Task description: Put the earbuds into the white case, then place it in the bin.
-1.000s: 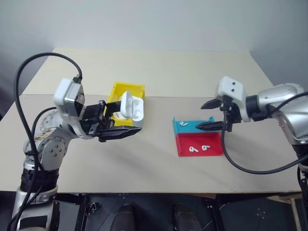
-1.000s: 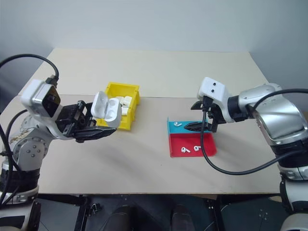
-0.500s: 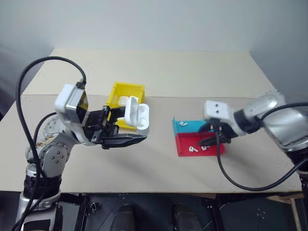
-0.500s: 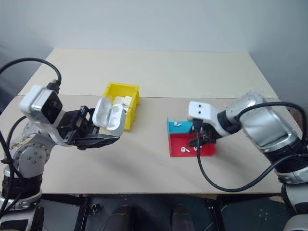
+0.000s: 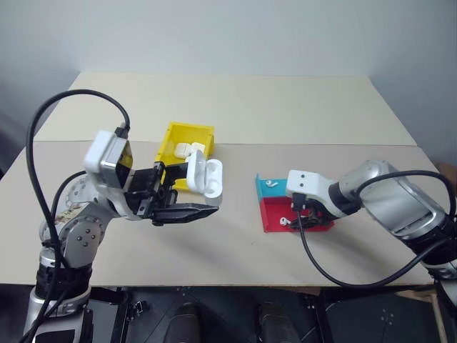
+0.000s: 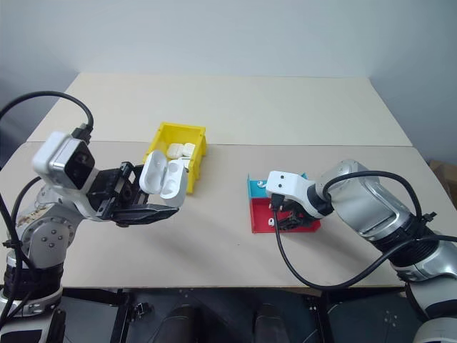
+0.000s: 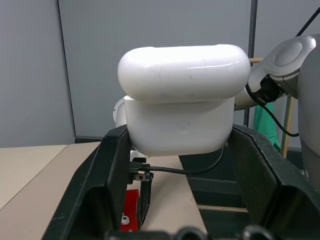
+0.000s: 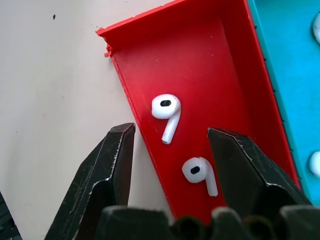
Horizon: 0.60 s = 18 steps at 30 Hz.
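**Two earbuds wait under our right pincer**

Two earbuds [image 8: 166,114] lie in the red half of the little tray [image 8: 200,60], not yet picked up. A second ago our right pincer [image 8: 170,165] was up in the air over the tray with its fingers spread wide. Now it has come down low and tipped its nose at the red part. Its fingers stand apart, narrower than before, with nothing between them. One finger hangs over the bare worktop [image 5: 235,107] just outside the tray wall, the other over the red floor beside the nearer earbud. We think the grab comes next, and the tray wall between the fingers could get in the way.

Our left pincer [image 5: 187,207] is clamped on the white case [image 5: 203,176] and holds it in the air, lid open, just in front of the yellow bin [image 5: 184,143]. It has hardly moved. More small white things lie in the bin and in the blue half of the tray.

So the first step is only starting. No earbud is in the case yet, and the case is not in the bin.

We can read no words or brand marks on anything.
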{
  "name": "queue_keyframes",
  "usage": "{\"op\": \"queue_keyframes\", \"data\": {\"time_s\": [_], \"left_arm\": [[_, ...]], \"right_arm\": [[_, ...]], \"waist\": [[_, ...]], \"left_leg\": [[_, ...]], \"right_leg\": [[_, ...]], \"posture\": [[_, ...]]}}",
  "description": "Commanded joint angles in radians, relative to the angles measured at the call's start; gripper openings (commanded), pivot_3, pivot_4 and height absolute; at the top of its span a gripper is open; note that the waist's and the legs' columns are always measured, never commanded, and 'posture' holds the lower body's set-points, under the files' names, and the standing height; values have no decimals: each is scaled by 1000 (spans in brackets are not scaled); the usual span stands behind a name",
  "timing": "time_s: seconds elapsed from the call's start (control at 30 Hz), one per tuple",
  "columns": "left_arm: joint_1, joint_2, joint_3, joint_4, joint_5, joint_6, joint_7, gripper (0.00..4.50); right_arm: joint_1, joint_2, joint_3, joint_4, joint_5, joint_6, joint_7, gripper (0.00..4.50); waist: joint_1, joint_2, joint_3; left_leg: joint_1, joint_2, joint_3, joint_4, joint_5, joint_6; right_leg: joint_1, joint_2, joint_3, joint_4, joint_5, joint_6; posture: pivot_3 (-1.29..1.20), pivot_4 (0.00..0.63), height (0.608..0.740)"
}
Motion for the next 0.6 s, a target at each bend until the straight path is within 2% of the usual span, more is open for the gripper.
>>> {"op": "queue_keyframes", "data": {"time_s": [0.03, 0.47, 0.57, 0.6], "left_arm": [[2, 0, 5, -29, -8, -2, -6, 2703], [15, 13, 18, -44, -8, -1, 3, 2703], [14, 14, 20, -41, -7, -2, 5, 2703], [14, 14, 20, -40, -4, -3, 5, 2703]], "right_arm": [[-4, 9, -6, -22, -5, 16, -17, 2802], [6, 53, 24, 8, -13, 15, -69, 2802], [3, 54, 31, 11, -16, 13, -69, 2223], [2, 55, 33, 12, -16, 13, -70, 1880]], "waist": [[-1, 0, 0], [-9, 0, 0], [-9, 0, 0], [-9, 0, 0]], "left_leg": [[0, 0, 0, 0, 0, 0], [0, 0, 0, 0, 0, 0], [0, 0, 0, 0, 0, 0], [0, 0, 0, 0, 0, 0]], "right_leg": [[0, 0, 0, 0, 0, 0], [0, 0, 0, 0, 0, 0], [0, 0, 0, 0, 0, 0], [0, 0, 0, 0, 0, 0]], "posture": [[0, 150, 740], [0, 150, 740], [0, 150, 740], [0, 150, 740]]}}
